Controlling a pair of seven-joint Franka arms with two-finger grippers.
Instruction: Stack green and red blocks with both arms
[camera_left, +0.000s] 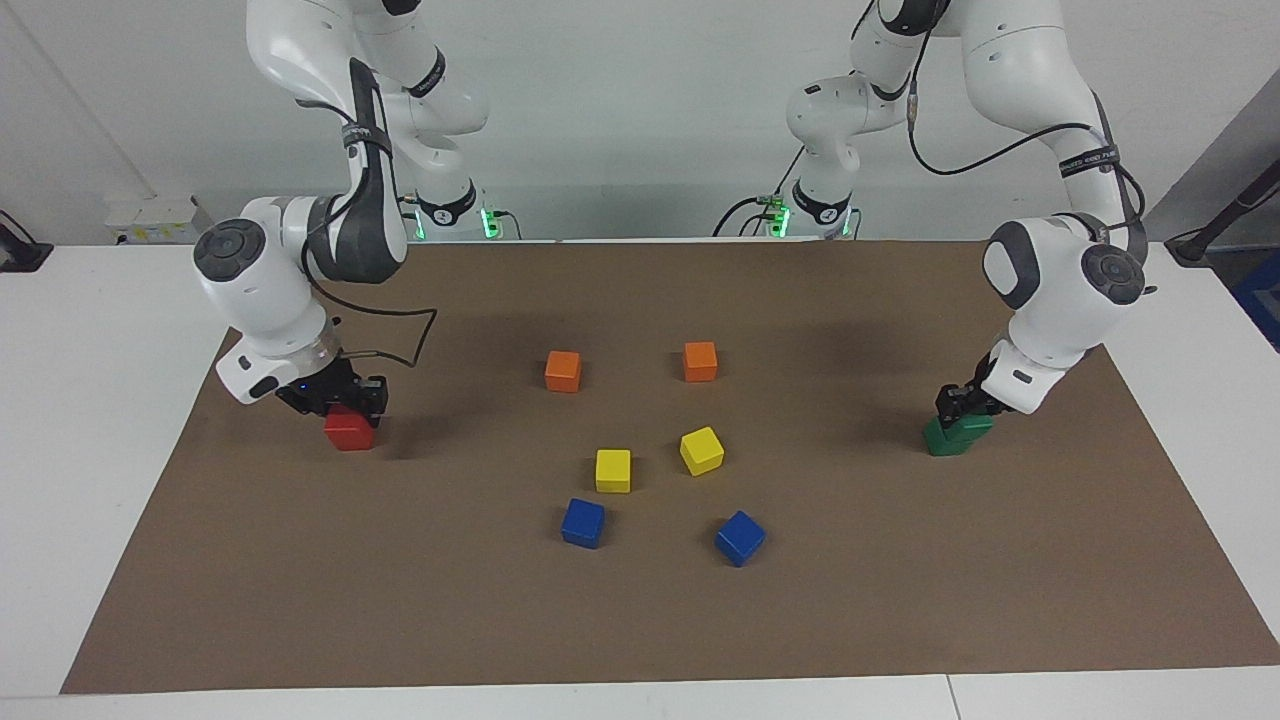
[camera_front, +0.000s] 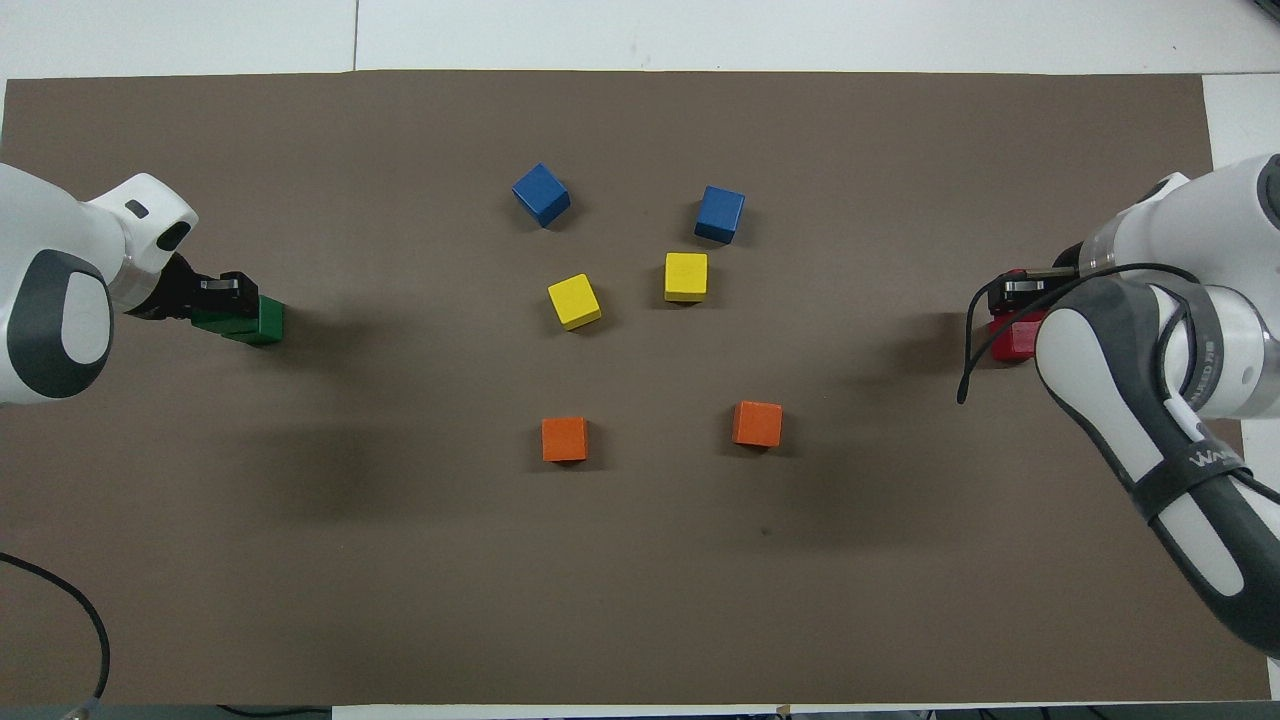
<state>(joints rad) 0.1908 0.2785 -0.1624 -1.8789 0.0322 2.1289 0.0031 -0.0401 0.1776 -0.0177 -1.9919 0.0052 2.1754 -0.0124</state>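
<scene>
Blocks come first: at the right arm's end of the tabletop, one red block (camera_left: 349, 434) rests on the brown mat (camera_left: 640, 620), and the right end effector (camera_left: 335, 398) is closed on a second red block right above it, mostly hidden under the black fingers. At the left arm's end, the left end effector (camera_left: 962, 405) is clamped on the upper green block (camera_left: 968, 428), which sits tilted and offset on the lower green block (camera_left: 940, 440).

Likely trouble: the green pair looks misaligned, so on release the top cube could slide or tip off. The red block, if lowered off-centre, could nudge the lower one aside.

Orange, yellow and blue cubes lie in pairs mid-mat, well apart from both stacks. Beneath the mat is a white tabletop (camera_left: 90, 400), with a pale wall where the arm bases stand.
</scene>
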